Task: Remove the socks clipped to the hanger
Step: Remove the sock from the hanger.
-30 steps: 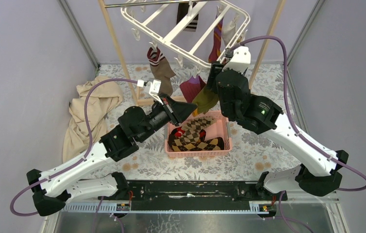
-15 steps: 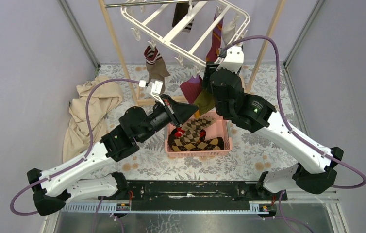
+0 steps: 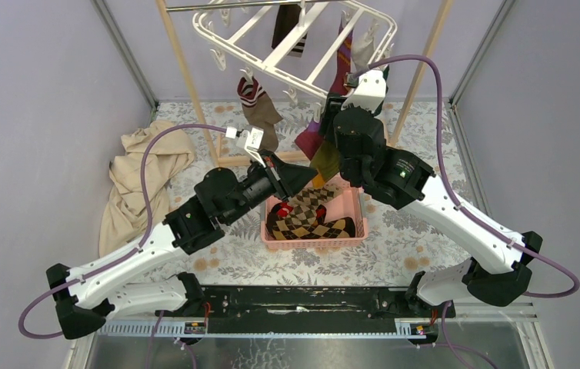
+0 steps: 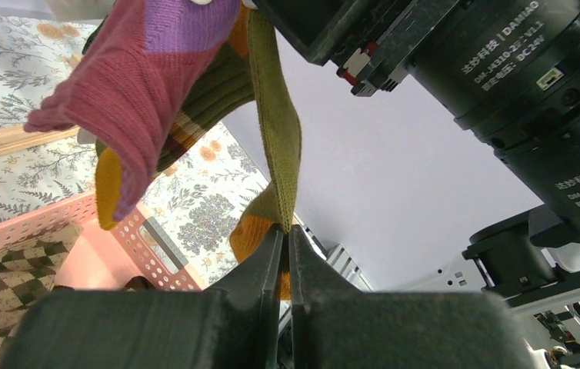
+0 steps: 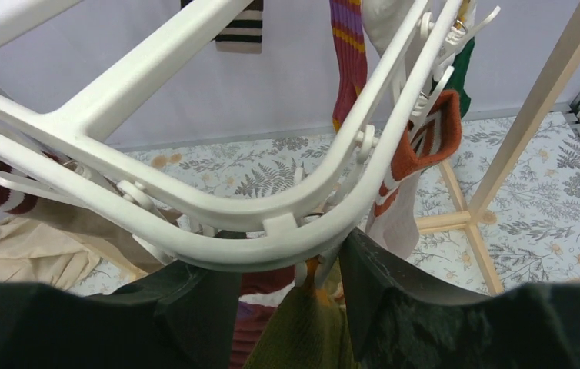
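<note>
1. Left gripper [image 4: 285, 238] is clamped tight, jaws pinching the low end of the olive-green sock [image 4: 275, 131], right by its orange toe.
2. That sock runs up taut from the pinch to the rounded corner of the hanger [image 5: 195, 204], where a clip [image 5: 311, 270] holds its top.
3. Right gripper [image 5: 295, 296] is up under that corner, jaws partly open with the clip and the sock's top between them. The angle is poor, so I cannot tell whether the fingers [image 5: 383, 296] touch the clip.
4. Beside the olive sock hangs a magenta and purple sock [image 4: 137, 84], also clipped up.
5. More on the rack: a brown sock [image 3: 260, 111] with a striped cuff at the near edge, and a red striped sock [image 5: 348, 54] and a white sock [image 5: 410, 165] with a rust cuff further back.
6. Down below, the pink basket [image 3: 314, 243] sits on the table with argyle socks [image 3: 302, 219] lying inside.
7. Beige cloth [image 3: 137, 181] lies heaped at the left, well apart from the basket.
</note>
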